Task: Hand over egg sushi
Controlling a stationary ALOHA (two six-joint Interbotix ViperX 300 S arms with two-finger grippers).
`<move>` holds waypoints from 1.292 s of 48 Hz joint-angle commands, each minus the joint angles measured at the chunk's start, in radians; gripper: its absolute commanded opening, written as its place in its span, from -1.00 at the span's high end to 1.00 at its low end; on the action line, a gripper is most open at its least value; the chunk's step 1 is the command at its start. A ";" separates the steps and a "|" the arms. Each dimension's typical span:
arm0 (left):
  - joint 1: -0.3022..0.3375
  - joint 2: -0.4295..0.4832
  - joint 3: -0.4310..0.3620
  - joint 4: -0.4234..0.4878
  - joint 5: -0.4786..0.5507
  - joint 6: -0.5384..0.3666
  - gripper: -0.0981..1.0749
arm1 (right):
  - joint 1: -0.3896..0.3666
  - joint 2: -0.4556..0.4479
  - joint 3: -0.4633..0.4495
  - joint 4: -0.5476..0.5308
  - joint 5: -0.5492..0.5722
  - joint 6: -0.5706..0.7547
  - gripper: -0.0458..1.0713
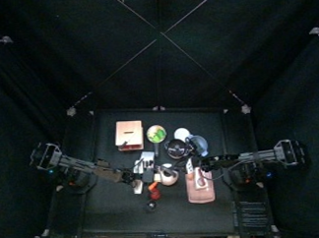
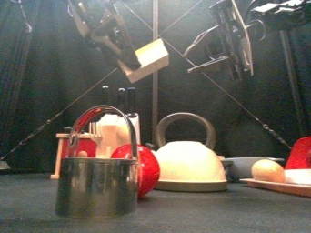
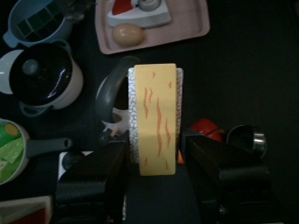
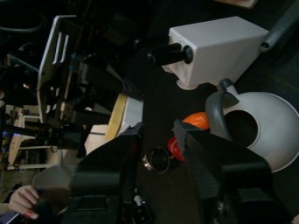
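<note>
Above the counter [image 2: 36,196], in the front view, I see the left claw [image 2: 136,62] raised high and clamped on the egg sushi [image 2: 151,53], which tilts between its jaws. My left wrist view confirms it: the sushi [image 3: 156,118] (yellow top streaked with orange, white rice along one edge) sits lengthwise between the two jaws, touching both. The jaws stand wide, but only as wide as the piece they grip.

The right claw [image 2: 228,44] hangs at a similar height, near the sushi and clear of it. From my right wrist view its jaws [image 4: 158,153] are spread and nothing sits between them; the sushi [image 4: 118,118] shows edge-on beyond them.

On the counter below, the front view shows a steel pail [image 2: 98,182] nearest the camera, a red item [image 2: 145,168] just behind it, a white kettle [image 2: 185,162] with an arched handle, and a tray [image 2: 274,185] at the right edge carrying an egg [image 2: 267,170]. The top view shows both arms meeting over the crowded middle of the counter [image 1: 112,206].
</note>
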 commanded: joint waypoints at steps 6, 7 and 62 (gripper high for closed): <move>0.014 -0.015 -0.044 0.011 0.025 -0.021 -0.16 | 0.006 0.002 -0.031 0.037 -0.006 -0.002 -0.76; 0.018 -0.017 -0.044 0.014 0.028 -0.021 -0.16 | 0.008 0.002 -0.032 0.038 -0.008 -0.002 -0.79; 0.123 0.120 -0.167 0.146 -0.018 -0.026 -0.16 | -0.078 0.072 -0.057 0.071 -0.064 -0.011 -0.84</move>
